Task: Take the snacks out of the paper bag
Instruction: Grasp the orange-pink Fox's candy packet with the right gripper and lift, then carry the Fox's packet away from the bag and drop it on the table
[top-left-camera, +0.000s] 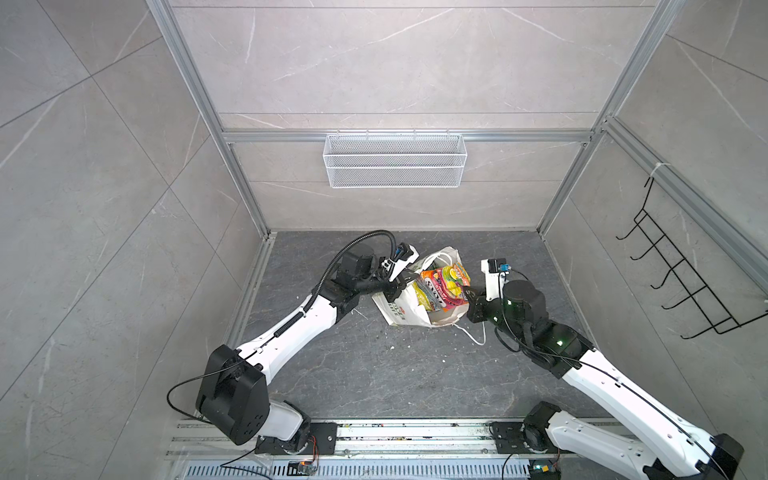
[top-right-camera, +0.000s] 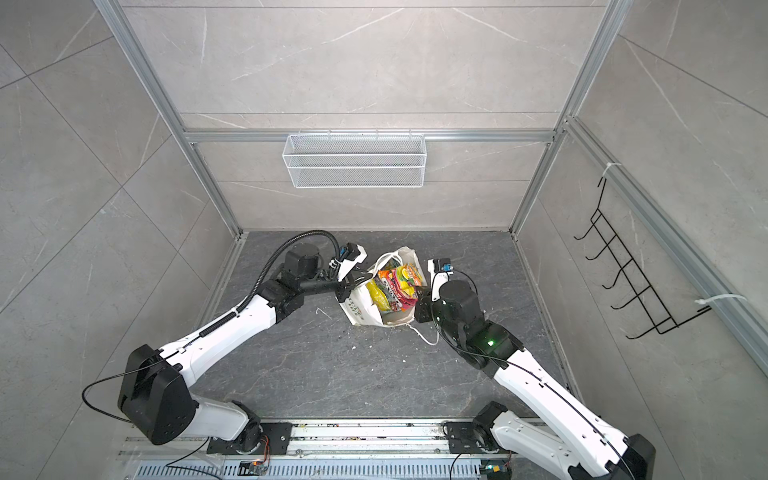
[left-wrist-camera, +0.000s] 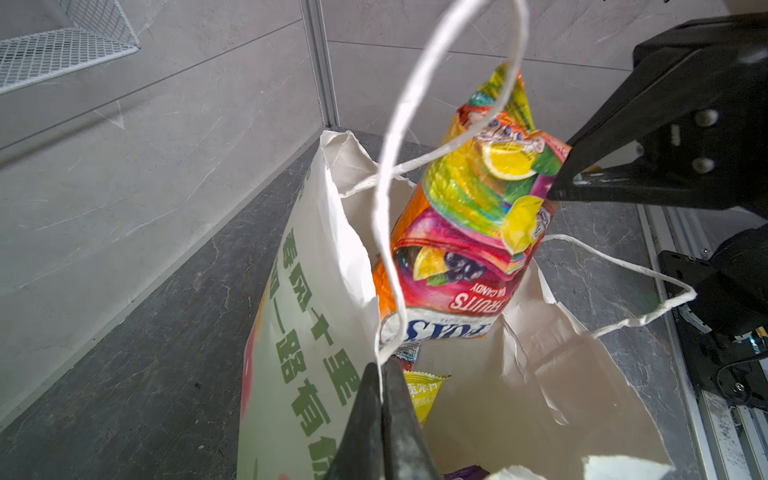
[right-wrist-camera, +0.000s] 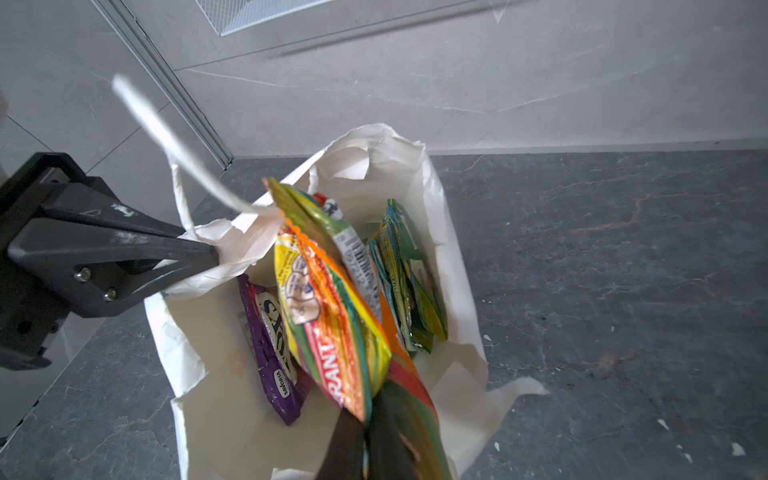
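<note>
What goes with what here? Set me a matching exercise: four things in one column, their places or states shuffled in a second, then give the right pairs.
Things
1. left gripper
2. right gripper
3. purple packet
4. wire basket

Places or states
A. hung on the back rail
B. shut on a fruit-print packet
C. lying inside the paper bag
D. shut on the bag's paper rim

Pairs: 1-D, 2-B, 3-C, 4-A
</note>
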